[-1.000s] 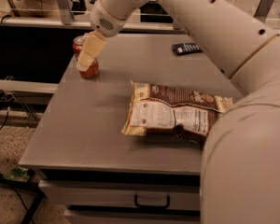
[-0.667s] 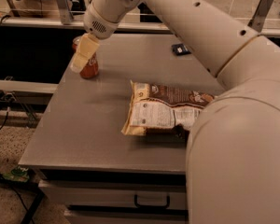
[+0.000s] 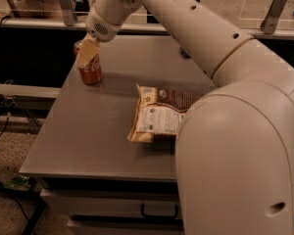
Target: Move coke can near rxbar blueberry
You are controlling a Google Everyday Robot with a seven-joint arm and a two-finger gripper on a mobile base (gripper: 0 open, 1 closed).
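Note:
The coke can (image 3: 91, 73) is red and stands upright at the table's far left corner. My gripper (image 3: 87, 53) comes down on it from above, its cream tip overlapping the can's top and left side. The rxbar blueberry is almost wholly hidden behind my arm; only a dark sliver of it (image 3: 184, 53) shows at the arm's edge, at the far middle of the table and well to the right of the can.
A large cream-and-brown snack bag (image 3: 154, 114) lies flat mid-table, its right end covered by my arm (image 3: 235, 131). The grey table (image 3: 88, 141) has drawers under its front edge. A rail and posts run behind the table.
The gripper has shifted slightly left and settled lower over the can. The arm has swung across and now covers nearly all of the bar and more of the bag. The can has stayed put.

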